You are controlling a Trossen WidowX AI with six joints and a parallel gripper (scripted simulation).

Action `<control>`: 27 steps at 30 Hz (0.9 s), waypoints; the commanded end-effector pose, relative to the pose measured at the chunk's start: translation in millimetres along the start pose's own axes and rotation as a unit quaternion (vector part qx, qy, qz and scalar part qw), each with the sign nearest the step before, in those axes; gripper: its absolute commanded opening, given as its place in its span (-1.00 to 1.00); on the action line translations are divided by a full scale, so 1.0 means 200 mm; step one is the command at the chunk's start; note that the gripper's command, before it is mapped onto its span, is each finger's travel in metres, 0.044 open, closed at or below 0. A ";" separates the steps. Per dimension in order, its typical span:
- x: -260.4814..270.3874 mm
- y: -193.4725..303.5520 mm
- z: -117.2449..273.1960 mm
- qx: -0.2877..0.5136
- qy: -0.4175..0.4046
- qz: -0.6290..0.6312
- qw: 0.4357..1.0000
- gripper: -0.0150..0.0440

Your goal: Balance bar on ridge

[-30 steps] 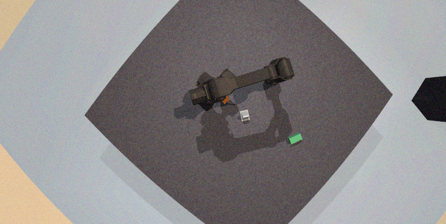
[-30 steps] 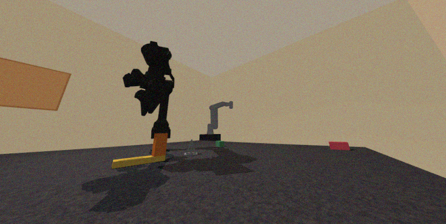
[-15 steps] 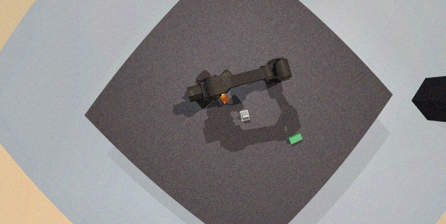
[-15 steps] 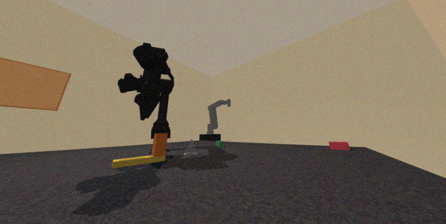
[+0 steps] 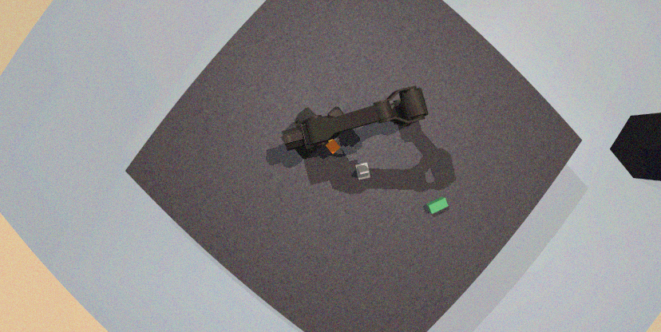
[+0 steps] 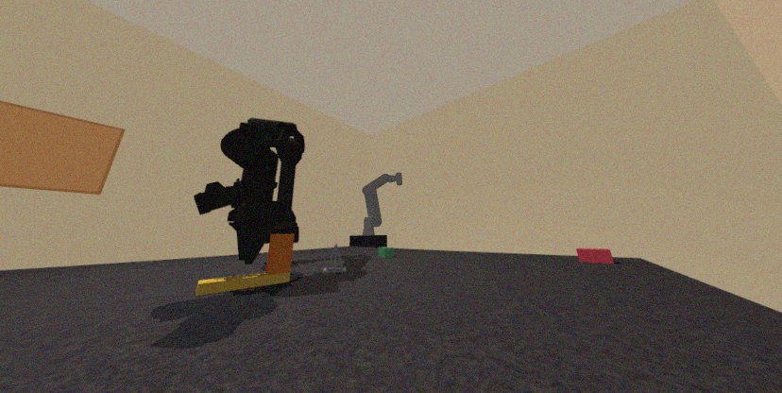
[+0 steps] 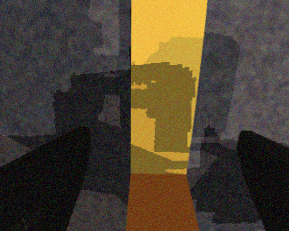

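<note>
Nearest you in the exterior view, the bar (image 6: 243, 282) lies flat on the dark table (image 6: 492, 324), its yellow length running left and toward you and its orange end (image 6: 280, 252) standing up at the right. It rests on the table, not on the ridge. Just above it you have the gripper (image 6: 248, 256), pointed down beside the orange end with its fingers spread apart and nothing between them. Through the wrist camera you see the bar (image 7: 168, 87) centred in the gap, the two dark fingers well off to either side and not touching it, with the arm's shadow falling across the yellow face.

A little farther back and to the right stands the ridge (image 6: 333, 260), a small pale wedge apart from the bar. From above, you find it (image 5: 362, 170) just to the right of and nearer than the orange end (image 5: 332, 146). Beyond it sits a green block (image 6: 384, 251), and far right a red patch (image 6: 594, 255).
</note>
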State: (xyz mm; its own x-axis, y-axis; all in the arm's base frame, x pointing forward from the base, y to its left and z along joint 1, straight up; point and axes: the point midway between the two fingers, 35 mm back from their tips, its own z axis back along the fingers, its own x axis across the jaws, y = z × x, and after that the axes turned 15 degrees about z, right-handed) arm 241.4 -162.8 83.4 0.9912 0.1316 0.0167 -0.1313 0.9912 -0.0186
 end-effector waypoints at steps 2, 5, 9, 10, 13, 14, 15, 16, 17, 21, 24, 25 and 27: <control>0.00 0.01 -0.05 0.000 -0.002 -0.002 1.000 0.58; 0.00 0.01 -0.06 0.000 -0.002 -0.002 1.000 0.58; 0.00 0.01 -0.08 0.000 -0.002 -0.002 1.000 0.58; 0.00 0.01 -0.09 0.000 -0.002 -0.002 1.000 0.58; 0.00 0.01 -0.12 0.000 -0.002 -0.002 1.000 0.58; 0.00 0.01 -0.13 0.000 -0.002 -0.002 1.000 0.58; 0.00 0.01 -0.13 0.000 -0.002 -0.002 1.000 0.58; 0.00 0.01 -0.14 0.000 -0.002 -0.002 1.000 0.58; 0.00 0.01 -0.15 0.000 -0.002 -0.002 1.000 0.58; 0.00 0.01 -0.18 0.000 -0.002 -0.002 1.000 0.58; 0.00 0.01 -0.18 0.000 -0.002 -0.002 1.000 0.58; 0.00 0.01 -0.18 0.000 -0.002 -0.002 1.000 0.58; 0.00 0.01 -0.18 0.000 -0.002 -0.002 1.000 0.58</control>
State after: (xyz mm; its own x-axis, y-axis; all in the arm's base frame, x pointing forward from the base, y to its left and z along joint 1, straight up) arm 241.3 -162.7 49.4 0.9911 0.1314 0.0200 -0.1309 0.9912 -0.0216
